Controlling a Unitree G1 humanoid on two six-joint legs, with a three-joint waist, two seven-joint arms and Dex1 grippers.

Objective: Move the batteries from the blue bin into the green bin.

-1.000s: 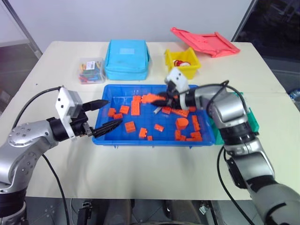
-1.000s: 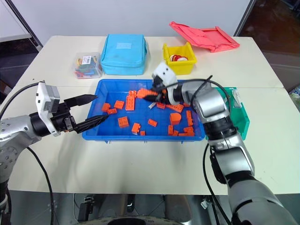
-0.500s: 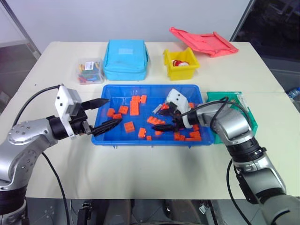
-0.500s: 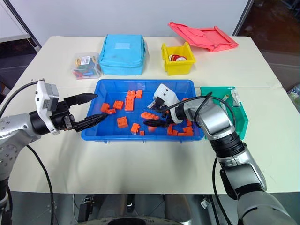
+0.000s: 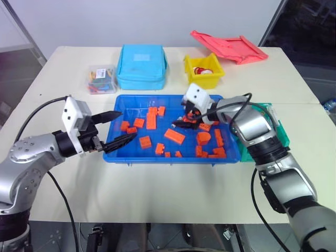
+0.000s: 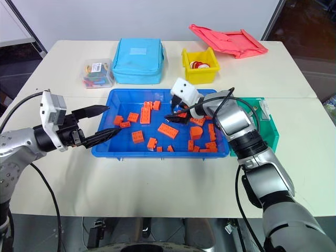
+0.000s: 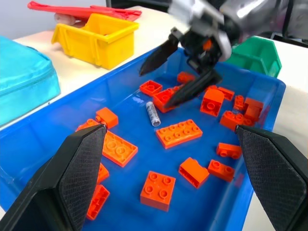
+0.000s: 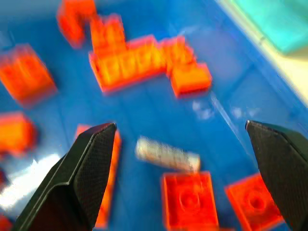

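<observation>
The blue bin sits mid-table, strewn with orange blocks. One battery, a slim silvery cylinder, lies on the bin floor among them; the right wrist view shows the battery just ahead of the fingers. My right gripper hangs open over the far middle of the bin, right above that battery, holding nothing. At the bin's left edge my left gripper is open and empty, pointing in over the rim. The green bin stands against the blue bin's right side, partly behind my right arm.
A light-blue zip case, a yellow bin with small parts, a red lid and a clear box of coloured bits line the table's far side. Bare table lies in front of the blue bin.
My right gripper opened, swung toward the bin's near side, then came back toward the far middle. A long orange block now lies mid-bin. The left arm stayed put.
</observation>
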